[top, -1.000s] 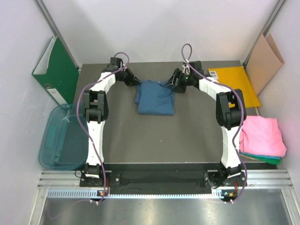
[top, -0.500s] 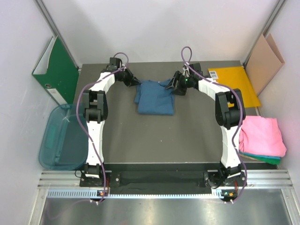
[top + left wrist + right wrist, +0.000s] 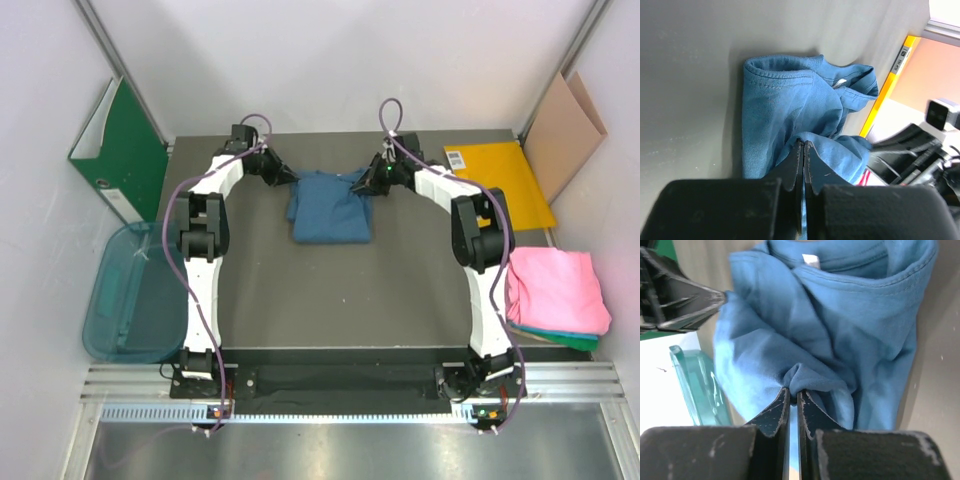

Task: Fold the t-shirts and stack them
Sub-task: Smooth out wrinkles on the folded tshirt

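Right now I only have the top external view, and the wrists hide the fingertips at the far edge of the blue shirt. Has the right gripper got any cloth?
Observer: Yes. The right wrist view shows the right gripper shut, with a puckered fold of the dark blue t-shirt pinched between its tips.
Operator: And the left one?
Observer: The left wrist view shows the left gripper shut as well, with a bunched edge of the same shirt between its tips.
Operator: Where is the collar?
Observer: The neck opening, with a white tag inside it, shows just beyond the right gripper's pinch.
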Available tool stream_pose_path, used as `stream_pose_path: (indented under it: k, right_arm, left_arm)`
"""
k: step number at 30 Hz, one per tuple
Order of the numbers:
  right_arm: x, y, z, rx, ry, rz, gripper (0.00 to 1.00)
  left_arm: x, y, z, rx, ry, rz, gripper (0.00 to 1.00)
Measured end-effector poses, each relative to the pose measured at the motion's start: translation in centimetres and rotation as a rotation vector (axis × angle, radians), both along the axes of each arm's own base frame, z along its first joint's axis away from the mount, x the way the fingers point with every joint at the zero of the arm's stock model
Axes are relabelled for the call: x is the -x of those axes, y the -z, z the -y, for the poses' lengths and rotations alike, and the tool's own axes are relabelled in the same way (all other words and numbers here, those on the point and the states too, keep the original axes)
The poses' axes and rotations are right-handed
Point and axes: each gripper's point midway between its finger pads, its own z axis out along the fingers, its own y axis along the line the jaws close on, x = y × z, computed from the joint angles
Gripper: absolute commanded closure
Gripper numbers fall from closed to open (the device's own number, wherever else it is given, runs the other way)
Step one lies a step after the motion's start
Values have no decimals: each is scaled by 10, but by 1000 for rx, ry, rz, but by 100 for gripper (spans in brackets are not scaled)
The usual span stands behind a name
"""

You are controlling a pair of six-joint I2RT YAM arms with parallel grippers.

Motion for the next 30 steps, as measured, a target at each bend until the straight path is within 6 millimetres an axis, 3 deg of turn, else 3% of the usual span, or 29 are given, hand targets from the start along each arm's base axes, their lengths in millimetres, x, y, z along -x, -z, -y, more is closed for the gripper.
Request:
stream_pose_path:
  k: [3, 9, 13, 15, 19, 21, 25, 26, 27, 30]
  right_arm:
    - [0, -21, 5, 9, 19, 40, 100]
    - [-7, -83, 10, 3, 53, 179, 100]
    - [-22, -97, 9, 6, 60, 226, 100]
    - [-34, -95, 8, 7, 68, 242, 100]
    - [-55, -69, 7, 21, 84, 226, 99]
    - [-65, -52, 7, 28, 92, 209, 98]
    - [-87, -18, 6, 28, 117, 171, 97]
    - [-93, -11, 4, 24, 123, 166, 96]
    - [-97, -8, 4, 22, 127, 168, 95]
    - [-109, -2, 5, 3, 154, 160, 59]
  left_arm:
    - [0, 0, -2, 2, 0, 1, 100]
    - [-2, -5, -2, 20, 8, 18, 100]
    - [-7, -12, 1, 41, 7, 38, 100]
    - [-13, -18, 0, 50, -2, 52, 100]
    - [-34, -30, -2, 85, -27, 104, 78]
    - [-37, -33, -4, 98, -34, 109, 58]
    - [-29, -28, -11, 89, -33, 102, 43]
    - [-22, -24, -13, 77, -34, 88, 24]
    - [-15, -23, -15, 67, -34, 74, 19]
    - [0, -29, -19, 36, -24, 66, 9]
